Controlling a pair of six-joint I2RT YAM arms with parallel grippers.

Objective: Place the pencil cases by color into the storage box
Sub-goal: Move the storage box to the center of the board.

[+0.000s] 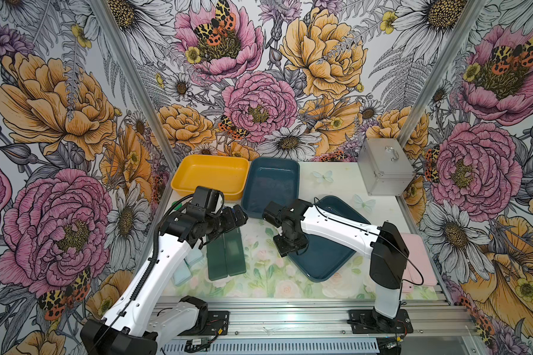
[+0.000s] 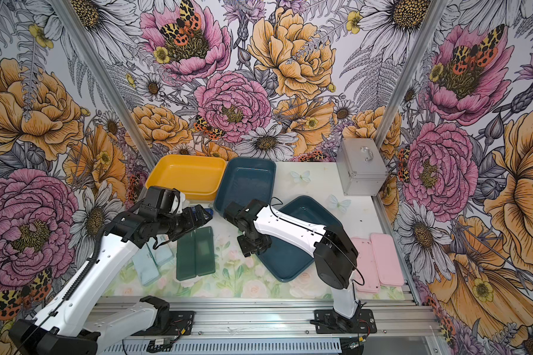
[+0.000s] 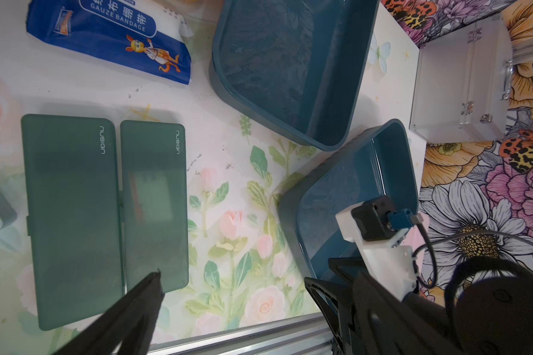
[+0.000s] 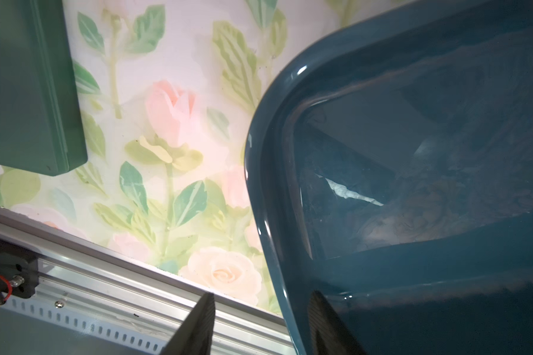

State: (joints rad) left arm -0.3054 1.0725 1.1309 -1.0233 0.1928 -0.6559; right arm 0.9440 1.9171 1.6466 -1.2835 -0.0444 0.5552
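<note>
1. Pencil cases [image 1: 226, 256], dark green, lie centre-left on the table [image 1: 259, 276]; pale blue pair [image 2: 148, 270] leftmost; pink pair [image 2: 377, 261] right.
2. Left gripper [image 3: 231, 276] spread wide, empty.
3. Right gripper [image 4: 262, 293] parted, astride the near teal tray's [image 4: 259, 184] rim.

Robot test booth: a left arm [image 1: 154, 270] and a right arm [image 1: 330, 230], white and black with exposed cables [image 1: 414, 264], stand on base plates screwed to an aluminium rail [image 1: 290, 319] along the front of a small table [image 1: 330, 175]. Bare aluminium posts [image 1: 133, 83] frame wall panels [image 1: 259, 101] printed with oversized flowers and moths, closing the table in on three sides. On the rose-patterned tabletop sit a yellow tray [image 1: 211, 175], two dark blue trays [image 1: 271, 184] and a small metal case [image 1: 385, 172].
</note>
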